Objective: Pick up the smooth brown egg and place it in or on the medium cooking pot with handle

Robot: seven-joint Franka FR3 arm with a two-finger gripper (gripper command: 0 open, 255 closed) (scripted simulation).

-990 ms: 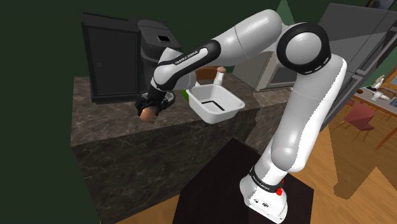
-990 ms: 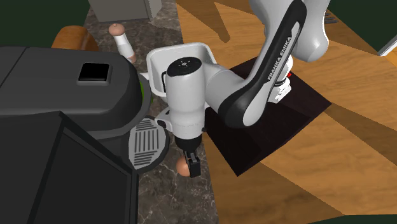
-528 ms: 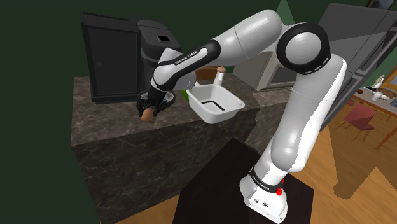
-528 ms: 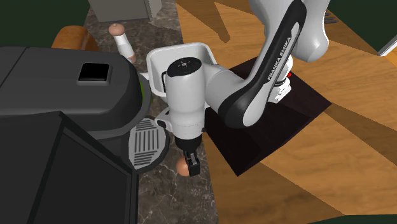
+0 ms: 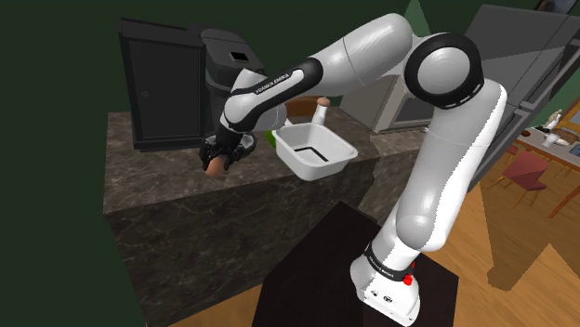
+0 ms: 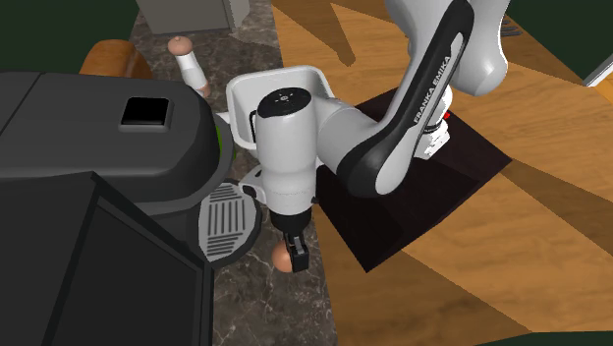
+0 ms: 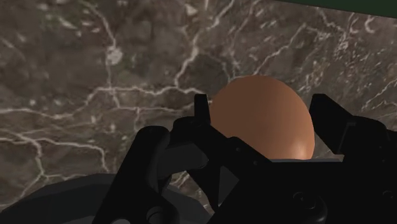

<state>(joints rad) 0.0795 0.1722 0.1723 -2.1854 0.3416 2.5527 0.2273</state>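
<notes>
Fingers [image 7: 202, 116] are clamping the brown egg [image 7: 264, 118] btw them, one on each side, pointing down at the dark marble bench [image 7: 95, 63]. Can't tell if the egg's touching the bench or hanging just over it tbh. Meanwhile the white pot [image 5: 325, 167] is sitting on the same bench, apart from the fingers, over toward the stand [image 5: 307, 269]. Bottle [image 5: 319, 111] w/ a brown cap is standing just behind the pot, farther from the fingers.

egg [image 7: 264, 121]: smooth, brown, clasped in claw [image 5: 217, 163] over worktop [image 5: 167, 190] | pot [image 5: 311, 171]: white, upright on worktop, apart from egg
</notes>
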